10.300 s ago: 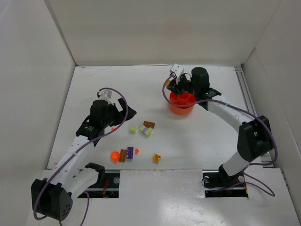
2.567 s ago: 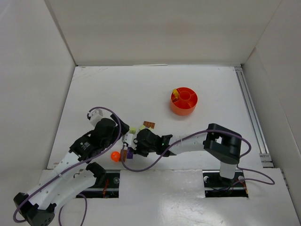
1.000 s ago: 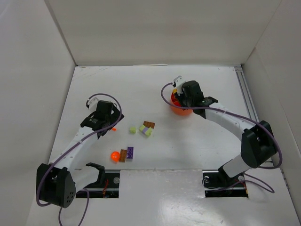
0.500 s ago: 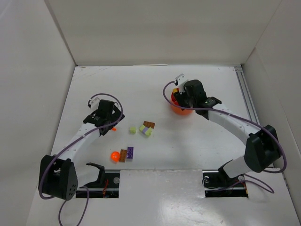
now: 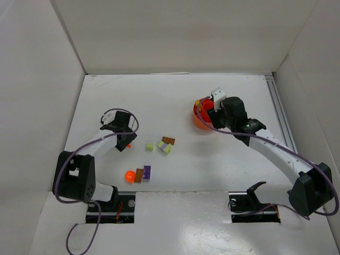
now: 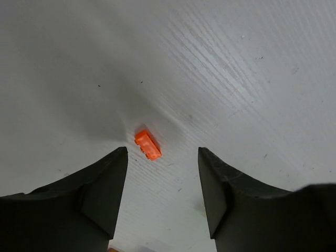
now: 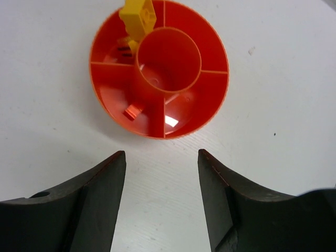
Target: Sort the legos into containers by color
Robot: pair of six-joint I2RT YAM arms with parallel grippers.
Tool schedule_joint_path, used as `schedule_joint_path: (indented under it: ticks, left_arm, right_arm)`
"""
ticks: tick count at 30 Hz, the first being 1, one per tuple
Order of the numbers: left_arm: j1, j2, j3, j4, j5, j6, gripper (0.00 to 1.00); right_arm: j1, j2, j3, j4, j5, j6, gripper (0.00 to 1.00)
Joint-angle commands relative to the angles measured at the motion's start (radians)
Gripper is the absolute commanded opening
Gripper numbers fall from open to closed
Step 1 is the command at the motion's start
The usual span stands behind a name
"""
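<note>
My left gripper point(image 6: 163, 153) stands open low over the table, nothing between its fingers; a tiny orange lego point(image 6: 147, 145) lies just beyond the tips, nearer the left finger. In the top view that gripper point(image 5: 126, 140) sits by the orange lego point(image 5: 128, 145). My right gripper point(image 7: 161, 155) is open and empty, just short of the round orange-red container point(image 7: 212, 107). A yellow lego point(image 7: 137, 16) and a small orange lego point(image 7: 131, 112) lie in its compartments. In the top view the right gripper point(image 5: 210, 113) partly hides the container point(image 5: 198, 121).
Loose legos lie mid-table: a pale yellow-green one point(image 5: 150, 146), a brown-orange one point(image 5: 168, 141), a yellow-green and purple cluster point(image 5: 164, 148), a brown brick point(image 5: 139, 175) beside a purple one point(image 5: 147, 171). An orange ball-like piece point(image 5: 129, 176) lies beside them. White walls ring the table.
The left jaws have narrowed from their widest and the left arm has folded back toward its base. The right arm has drawn back to the right from over the container, its jaws wider.
</note>
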Motion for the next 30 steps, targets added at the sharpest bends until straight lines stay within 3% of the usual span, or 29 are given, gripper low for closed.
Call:
schedule_joint_path:
  ticks: [1, 19, 30]
  left_arm:
    - [0.014, 0.018, 0.044, -0.006, -0.011, -0.052, 0.5]
    - [0.032, 0.099, 0.033, -0.025, -0.002, -0.093, 0.3]
    - [0.032, 0.109, 0.033, -0.043, -0.012, -0.075, 0.08]
  right_arm:
    - [-0.032, -0.037, -0.025, -0.021, -0.003, 0.023, 0.62]
    - [-0.113, -0.084, -0.063, -0.03, -0.014, 0.023, 0.62]
    - [-0.143, -0.126, -0.082, -0.03, -0.023, 0.023, 0.64]
